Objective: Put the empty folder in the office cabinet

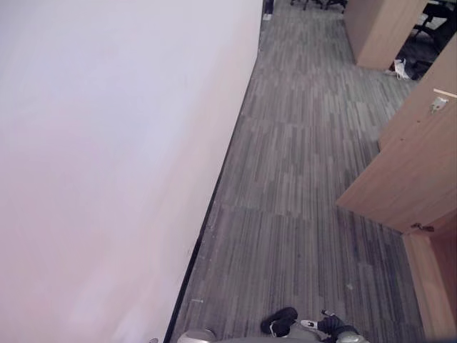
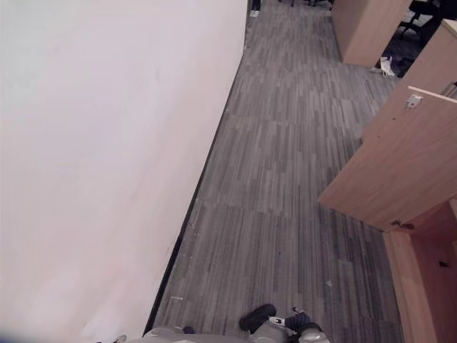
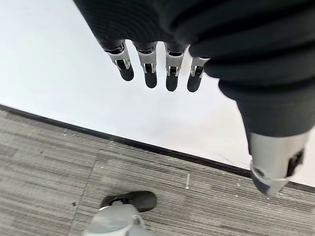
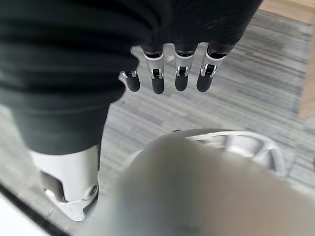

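Observation:
A light wooden office cabinet (image 1: 437, 282) stands at the right, and its door (image 1: 407, 168) swings open over the carpet. My left hand (image 3: 150, 66) hangs beside the white wall with straight fingers and nothing in it; its thumb (image 3: 273, 157) stands apart. In the right wrist view my right hand (image 4: 179, 69) hangs over the grey carpet, fingers straight and empty, thumb (image 4: 69, 187) off to the side.
A white wall (image 1: 107, 157) with a dark skirting strip runs along the left. Grey striped carpet (image 1: 300, 179) stretches ahead as a corridor. Another wooden cabinet (image 1: 378, 28) stands farther back on the right, with a small white object (image 1: 401, 68) on the floor beside it.

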